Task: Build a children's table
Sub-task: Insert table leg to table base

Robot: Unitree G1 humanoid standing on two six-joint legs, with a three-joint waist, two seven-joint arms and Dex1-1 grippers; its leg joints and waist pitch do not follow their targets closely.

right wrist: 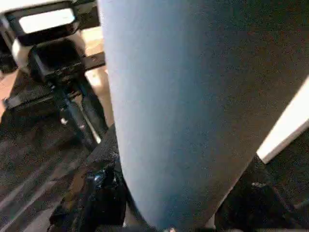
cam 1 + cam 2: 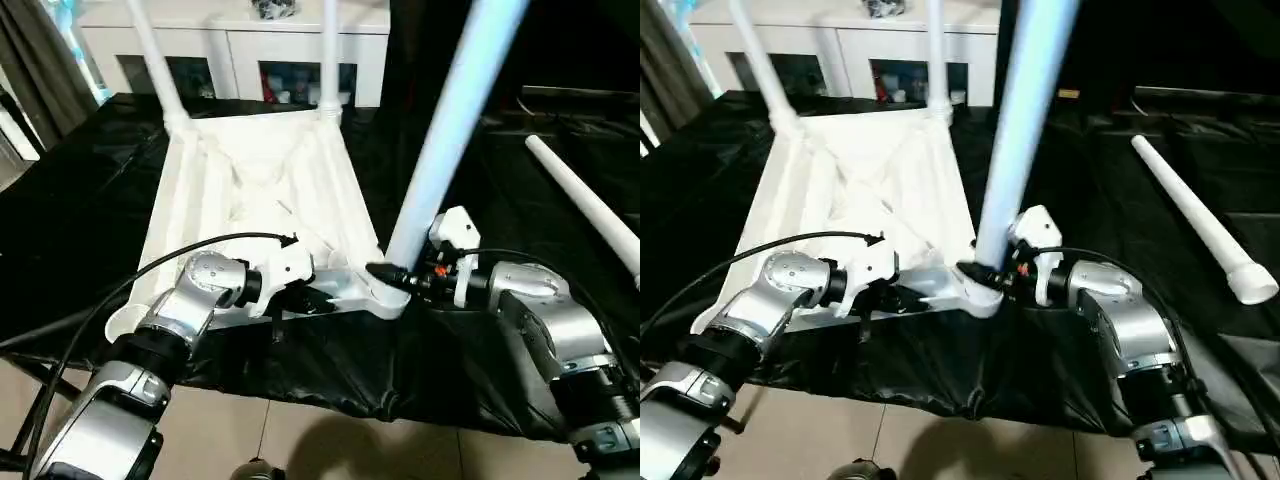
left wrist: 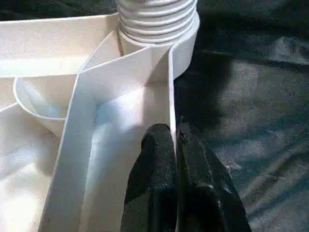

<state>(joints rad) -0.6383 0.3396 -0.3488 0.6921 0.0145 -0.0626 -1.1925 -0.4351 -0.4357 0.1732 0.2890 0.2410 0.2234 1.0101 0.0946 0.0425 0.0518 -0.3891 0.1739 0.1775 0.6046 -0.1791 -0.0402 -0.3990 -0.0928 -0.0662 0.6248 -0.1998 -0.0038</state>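
Observation:
The white tabletop (image 2: 255, 190) lies upside down on the black-covered work table, ribbed side up. Two white legs (image 2: 155, 60) (image 2: 330, 50) stand in its far corner sockets. A third leg (image 2: 450, 120) rises tilted from the near right socket (image 2: 385, 300), its ribbed end (image 3: 157, 19) seated in the socket. My right gripper (image 2: 395, 275) is shut on this leg just above the socket, and in the right wrist view the leg (image 1: 193, 106) sits between the black fingers (image 1: 96, 193). My left gripper (image 2: 305, 295) is shut on the tabletop's thin near rim (image 3: 171, 87), one finger (image 3: 154, 164) on each side.
Another white leg (image 2: 590, 205) lies loose on the black cover at the right. A white glass-door cabinet (image 2: 230, 50) stands behind the work table. The table's front edge (image 2: 300, 395) runs just below my grippers, with tiled floor (image 2: 300, 440) beneath.

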